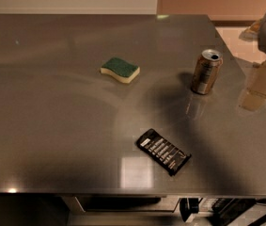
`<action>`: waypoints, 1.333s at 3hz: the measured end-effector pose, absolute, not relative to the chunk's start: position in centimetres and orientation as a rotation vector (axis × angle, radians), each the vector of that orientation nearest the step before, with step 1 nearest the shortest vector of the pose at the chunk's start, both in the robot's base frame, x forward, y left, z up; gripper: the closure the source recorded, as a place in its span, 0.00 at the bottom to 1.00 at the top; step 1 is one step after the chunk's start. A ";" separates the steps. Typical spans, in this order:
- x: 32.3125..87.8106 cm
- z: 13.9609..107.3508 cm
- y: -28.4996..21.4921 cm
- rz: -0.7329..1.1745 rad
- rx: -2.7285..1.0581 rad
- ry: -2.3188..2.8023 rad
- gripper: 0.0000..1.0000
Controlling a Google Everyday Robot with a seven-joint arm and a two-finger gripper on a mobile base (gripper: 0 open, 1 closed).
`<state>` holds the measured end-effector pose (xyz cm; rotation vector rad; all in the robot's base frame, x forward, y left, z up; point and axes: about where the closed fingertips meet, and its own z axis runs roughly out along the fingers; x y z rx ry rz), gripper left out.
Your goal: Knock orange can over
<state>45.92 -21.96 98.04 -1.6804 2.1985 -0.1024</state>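
The orange can (206,72) stands upright on the right side of the desk (52,126). My gripper (263,86) hangs near its right, apart and fully open. A green-topped sponge (120,69) lies well to the left. A dark packet (163,151) lies in front, its pale print unreadable.

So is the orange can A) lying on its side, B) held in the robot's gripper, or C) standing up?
C: the orange can stands upright on the table, silver top up, apart from the gripper at the right edge.
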 end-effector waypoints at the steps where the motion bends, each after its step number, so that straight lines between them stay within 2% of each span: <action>1: 49.2 97.5 -22.9 -0.097 -1.603 2.190 0.00; 4: 57.2 94.1 -23.9 0.067 -1.338 2.255 0.00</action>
